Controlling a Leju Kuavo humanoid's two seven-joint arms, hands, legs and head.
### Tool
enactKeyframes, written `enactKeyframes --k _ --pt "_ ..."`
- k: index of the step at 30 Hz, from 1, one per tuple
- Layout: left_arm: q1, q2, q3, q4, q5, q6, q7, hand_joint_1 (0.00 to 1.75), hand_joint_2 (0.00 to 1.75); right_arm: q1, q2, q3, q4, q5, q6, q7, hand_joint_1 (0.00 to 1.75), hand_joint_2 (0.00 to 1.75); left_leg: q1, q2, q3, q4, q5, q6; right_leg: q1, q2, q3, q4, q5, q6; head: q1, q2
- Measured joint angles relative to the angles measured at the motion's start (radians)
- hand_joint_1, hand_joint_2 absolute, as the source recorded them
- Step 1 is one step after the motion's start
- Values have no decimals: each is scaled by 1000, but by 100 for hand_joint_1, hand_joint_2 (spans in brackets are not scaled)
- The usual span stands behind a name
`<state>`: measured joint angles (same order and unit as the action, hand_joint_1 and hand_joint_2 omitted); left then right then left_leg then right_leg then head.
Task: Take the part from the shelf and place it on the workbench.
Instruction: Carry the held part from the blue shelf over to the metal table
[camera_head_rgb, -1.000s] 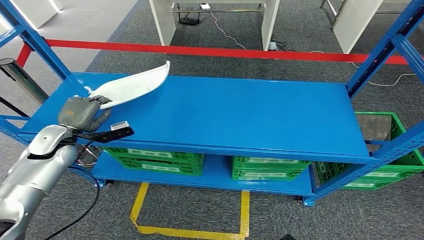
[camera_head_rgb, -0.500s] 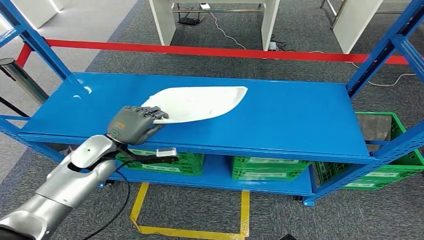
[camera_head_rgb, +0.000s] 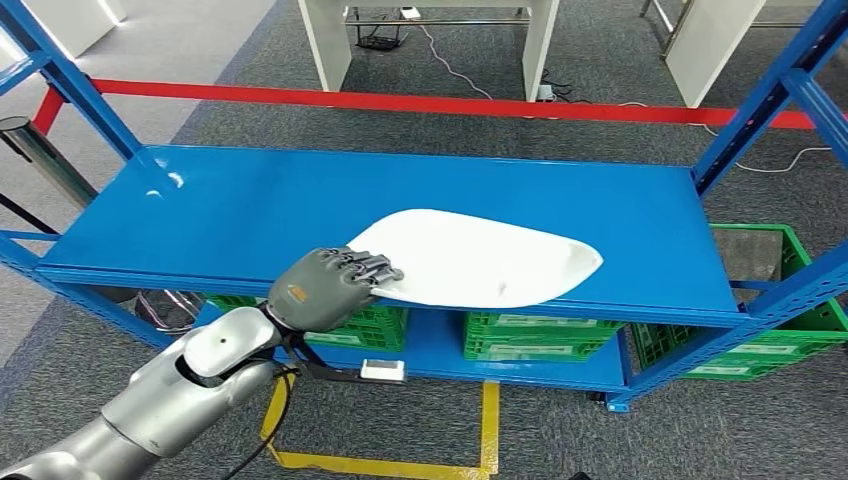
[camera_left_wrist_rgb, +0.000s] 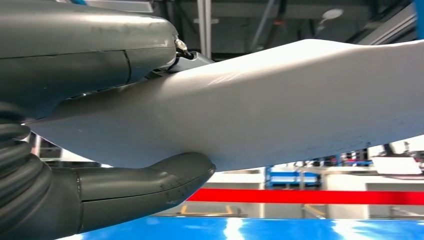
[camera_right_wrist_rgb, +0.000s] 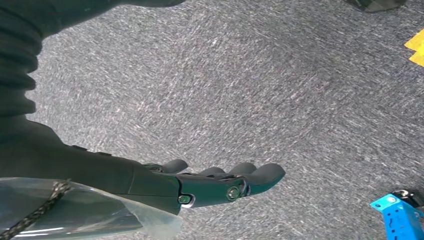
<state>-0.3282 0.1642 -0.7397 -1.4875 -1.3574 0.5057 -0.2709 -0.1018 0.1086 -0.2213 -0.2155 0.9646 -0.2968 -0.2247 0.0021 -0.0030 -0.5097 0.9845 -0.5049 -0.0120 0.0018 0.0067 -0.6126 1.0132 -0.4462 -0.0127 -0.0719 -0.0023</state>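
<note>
Green crates (camera_head_rgb: 310, 322) under blue deck; red tape (camera_head_rgb: 450, 103) behind

Part's (camera_left_wrist_rgb: 280, 105) tip beyond frame edge

Grey carpet floor (camera_head_rgb: 400, 430), red barrier belt (camera_head_rgb: 420, 102), yellow tape (camera_head_rgb: 380, 462), white table legs (camera_head_rgb: 325, 40).

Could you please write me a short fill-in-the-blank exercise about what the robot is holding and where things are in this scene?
1. The large white curved plastic part is held by the robot's ____ hand.
2. The part is carried above the flat shelf board painted ____.
3. The plastic crates on the lower shelf level are ____ in colour.
4. The right hand hangs over grey carpet and holds ____.

Missing words: left; blue; green; nothing
</note>
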Motion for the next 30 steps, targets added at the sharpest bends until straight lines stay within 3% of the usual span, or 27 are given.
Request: enactKeyframes --k 13,27,30 --pt "25 -4 -79 -56 -34 24 10 175 175 4 5 -22 0 -2 -3 0 0 175 0 0 0 0 0 0 0 0 0 0 0 0 0 0" --pt "27 -4 -104 -64 -35 25 13 175 175 5 5 -22 0 -2 -4 0 0 175 0 0 0 0 0 0 0 0 0 0 0 0 0 0" --pt "27 -4 -105 -67 -35 25 17 175 175 5 8 -22 0 -2 -6 0 0 175 -4 0 1 -2 5 11 -8 -1 4 -11 10 14 -1 0"
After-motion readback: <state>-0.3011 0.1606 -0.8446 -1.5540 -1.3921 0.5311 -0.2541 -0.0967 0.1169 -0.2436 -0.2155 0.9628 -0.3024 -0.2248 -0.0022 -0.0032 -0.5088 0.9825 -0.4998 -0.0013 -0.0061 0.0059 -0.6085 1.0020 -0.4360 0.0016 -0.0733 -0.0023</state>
